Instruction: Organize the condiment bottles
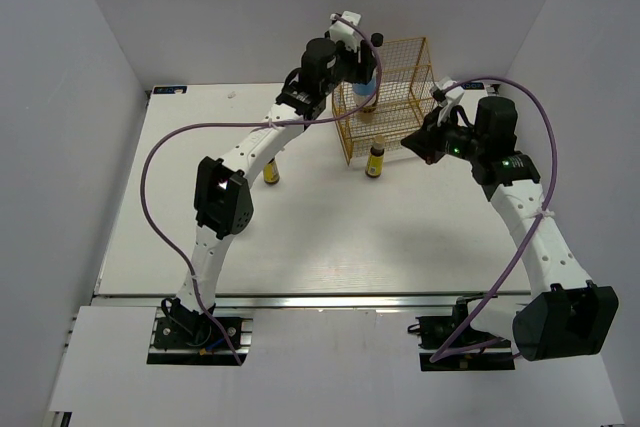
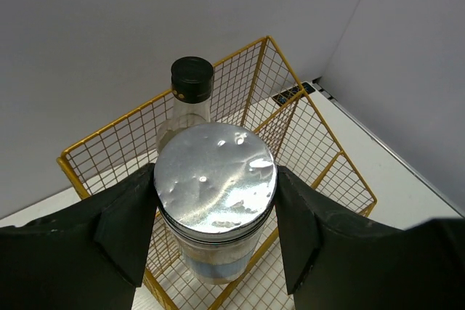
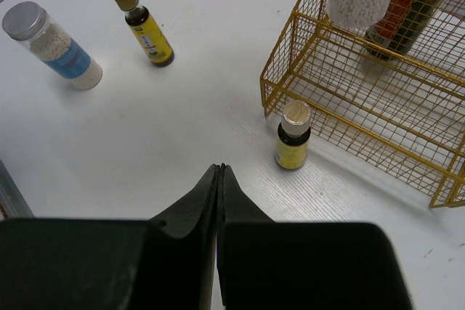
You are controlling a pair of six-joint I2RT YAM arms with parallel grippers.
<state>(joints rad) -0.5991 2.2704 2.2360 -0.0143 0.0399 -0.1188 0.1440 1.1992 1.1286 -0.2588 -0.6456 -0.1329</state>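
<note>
My left gripper (image 1: 360,72) is shut on a white jar (image 2: 216,179) with a silver lid and blue label. It holds the jar upright over the gold wire rack (image 2: 320,150). The taller black-capped bottle (image 2: 192,81) stands in the rack behind it. My right gripper (image 3: 220,168) is shut and empty, high over the table in front of the rack (image 3: 349,107). A yellow bottle (image 3: 293,138) stands just outside the rack's front edge. A second yellow bottle (image 3: 143,25) and the other blue-labelled jar (image 3: 52,45) are further left on the table.
The rack (image 1: 385,97) stands at the back of the white table, near the rear wall. My left arm (image 1: 260,147) stretches across the table's middle left and hides part of the yellow bottle (image 1: 271,173) there. Walls close in on both sides.
</note>
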